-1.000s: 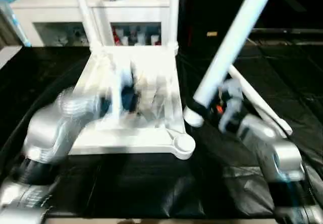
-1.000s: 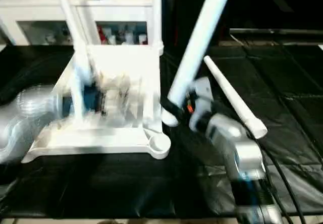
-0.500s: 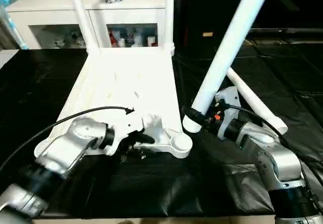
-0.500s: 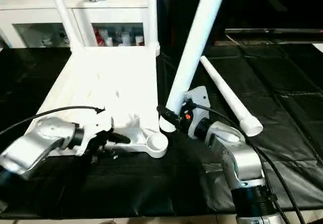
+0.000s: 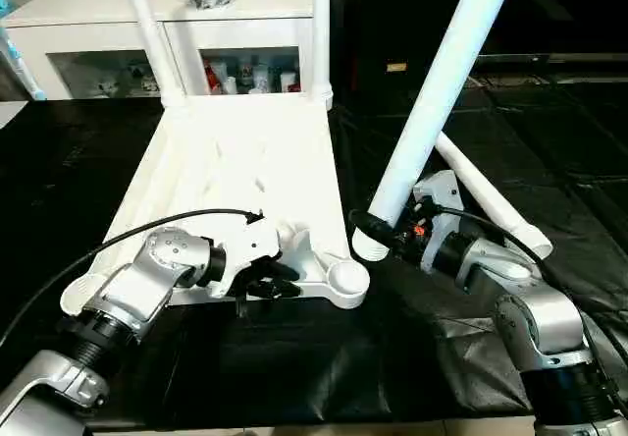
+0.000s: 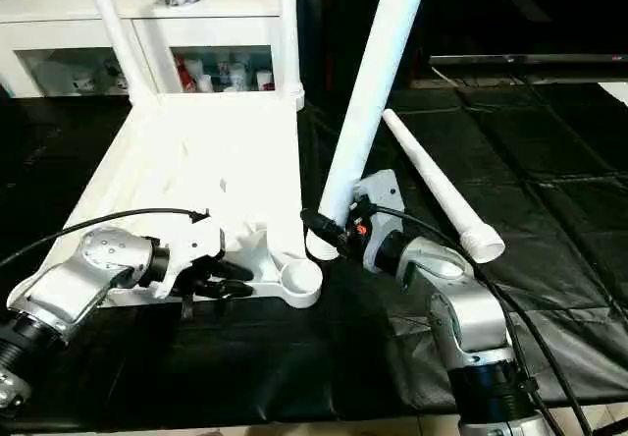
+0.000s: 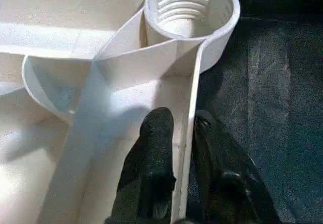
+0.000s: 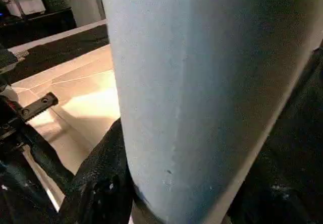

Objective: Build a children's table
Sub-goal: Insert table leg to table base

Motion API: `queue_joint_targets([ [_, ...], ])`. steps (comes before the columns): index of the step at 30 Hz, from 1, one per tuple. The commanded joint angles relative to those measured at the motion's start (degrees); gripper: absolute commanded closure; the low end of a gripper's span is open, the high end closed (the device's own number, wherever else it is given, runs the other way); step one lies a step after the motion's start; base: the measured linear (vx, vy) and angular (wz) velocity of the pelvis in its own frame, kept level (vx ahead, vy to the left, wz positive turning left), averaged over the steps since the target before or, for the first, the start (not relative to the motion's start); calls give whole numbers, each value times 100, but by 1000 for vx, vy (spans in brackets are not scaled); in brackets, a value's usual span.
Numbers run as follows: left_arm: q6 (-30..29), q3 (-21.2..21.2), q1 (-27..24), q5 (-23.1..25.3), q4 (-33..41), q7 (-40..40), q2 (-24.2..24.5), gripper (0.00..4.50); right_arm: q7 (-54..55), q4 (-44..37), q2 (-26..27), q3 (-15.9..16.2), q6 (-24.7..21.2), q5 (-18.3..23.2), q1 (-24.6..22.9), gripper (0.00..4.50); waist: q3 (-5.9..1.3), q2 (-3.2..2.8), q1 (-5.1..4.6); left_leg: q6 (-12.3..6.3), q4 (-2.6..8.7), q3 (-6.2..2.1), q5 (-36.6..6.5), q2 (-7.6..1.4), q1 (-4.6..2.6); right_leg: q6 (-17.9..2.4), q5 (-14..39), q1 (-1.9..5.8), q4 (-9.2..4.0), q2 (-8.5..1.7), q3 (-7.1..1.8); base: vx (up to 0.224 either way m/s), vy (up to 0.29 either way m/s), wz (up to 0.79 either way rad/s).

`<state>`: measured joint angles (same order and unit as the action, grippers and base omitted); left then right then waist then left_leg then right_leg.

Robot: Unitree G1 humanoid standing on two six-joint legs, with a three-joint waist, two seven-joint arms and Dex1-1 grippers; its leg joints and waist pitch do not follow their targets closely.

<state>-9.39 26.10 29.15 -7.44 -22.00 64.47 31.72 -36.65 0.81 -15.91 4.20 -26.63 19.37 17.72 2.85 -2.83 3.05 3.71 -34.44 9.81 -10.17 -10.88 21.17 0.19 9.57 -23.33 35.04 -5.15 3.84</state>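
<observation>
The children's table top [image 5: 245, 161] lies upside down on the black sheet, ribs facing up. Two legs [image 5: 147, 24] [image 5: 321, 24] stand upright in its far corners. The near right corner socket [image 5: 346, 281] is empty, and its threads show in the left wrist view [image 7: 189, 9]. My left gripper [image 7: 184, 128] is at the near rim beside that socket, one black finger [image 7: 156, 133] inside the rim wall and one outside, pinching it. My right gripper [image 5: 378, 232] is shut on the thick end of a third leg [image 5: 442, 82], which leans up and to the right, its end just right of the socket.
Another loose leg [image 6: 442, 186] lies on the black sheet behind my right arm. A white cabinet [image 5: 98, 4] with glass doors stands behind the table top. Black cables run along both forearms.
My left arm swung down to the near rim, and its fingers closed around the rim wall. The right gripper and its leg have barely shifted.
</observation>
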Motion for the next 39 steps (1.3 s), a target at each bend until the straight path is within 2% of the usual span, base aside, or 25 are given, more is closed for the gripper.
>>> queue_joint_targets([
  [1, 121, -75, 100, 139, -139, 37, 12, 405, -46, -108, -36, 39, 96, -53, -4, 257, -352, -32, 0, 194, 469, -63, -1975, -128, -72, -957, 2136, 259, -500, -253, -222, 0, 0, 0],
  [8, 71, -101, 121, 123, -249, 49, -85, 443, -109, -94, -61, 77, 82, -47, 13, 257, -354, -30, 2, 198, 479, -71, -2012, -143, -73, -952, 2174, 252, -498, -263, -227, 0, 0, 0],
  [11, -316, -257, 137, -64, -251, -20, -320, 450, -203, -70, -91, 119, 64, -33, 40, 257, -366, -11, -13, 174, 465, -58, -1839, -139, -50, -1061, 1871, 281, -467, -263, -232, 0, 0, 0],
  [16, -687, -388, 110, -162, -234, -279, -590, 450, -224, -32, -83, 129, 63, -37, 80, 257, -365, 1, -41, 58, 445, -44, -1653, -122, -32, -1109, 1825, 299, -476, -257, -225, 0, 0, 0],
  [17, -714, -402, 87, -125, -244, -451, -711, 450, -231, -9, -74, 135, 61, -42, 111, 257, -363, 25, -48, 35, 446, -42, -1657, -119, -24, -1069, 1939, 304, -484, -252, -219, 0, 0, 0],
  [22, -206, -350, 47, 125, -339, -487, -762, 450, -260, -14, -61, 169, 60, -56, 98, 257, -353, 9, -51, 5, 452, -54, -1734, -119, -30, -896, 2325, 279, -538, -257, -215, 0, 0, 0],
  [27, -360, -505, 71, -3, -285, -409, -892, 450, -276, -22, -64, 188, 50, -55, 82, 257, -346, -4, -43, 28, 463, -61, -1840, -127, -43, -843, 2485, 258, -554, -261, -212, 0, 0, 0],
  [28, -369, -508, 72, -10, -281, -400, -894, 405, -276, -22, -64, 188, 49, -56, 82, 257, -349, -18, -40, 32, 466, -63, -1841, -129, -45, -840, 2469, 256, -553, -261, -214, 0, 0, 0],
  [31, -68, -416, 114, 221, -483, -520, -901, 384, -277, -27, -54, 182, 51, -76, 78, 257, -355, -18, -43, 27, 462, -60, -1823, -128, -35, -900, 2254, 259, -549, -255, -215, 0, 0, 0],
  [34, -2, -471, 134, 237, -614, -578, -957, 364, -278, -35, -61, 181, 56, -79, 66, 257, -358, -20, -32, 21, 465, -57, -1787, -129, -30, -935, 2132, 269, -529, -255, -219, 0, 0, 0],
  [37, 31, -496, 149, 254, -676, -552, -972, 361, -275, -36, -62, 179, 57, -77, 60, 257, -349, -24, -21, 30, 471, -61, -1863, -132, -44, -899, 2300, 260, -548, -264, -215, 0, 0, 0],
  [38, 33, -519, 160, 262, -724, -541, -986, 392, -269, -34, -62, 181, 60, -76, 58, 257, -347, -19, -22, 34, 472, -60, -1881, -131, -41, -887, 2334, 260, -553, -264, -214, 0, 0, 0],
  [39, 29, -518, 160, 262, -729, -533, -985, 392, -266, -32, -63, 182, 63, -79, 58, 257, -337, -18, -23, 40, 476, -61, -1942, -127, -47, -852, 2441, 249, -564, -260, -210, 0, 0, 0],
])
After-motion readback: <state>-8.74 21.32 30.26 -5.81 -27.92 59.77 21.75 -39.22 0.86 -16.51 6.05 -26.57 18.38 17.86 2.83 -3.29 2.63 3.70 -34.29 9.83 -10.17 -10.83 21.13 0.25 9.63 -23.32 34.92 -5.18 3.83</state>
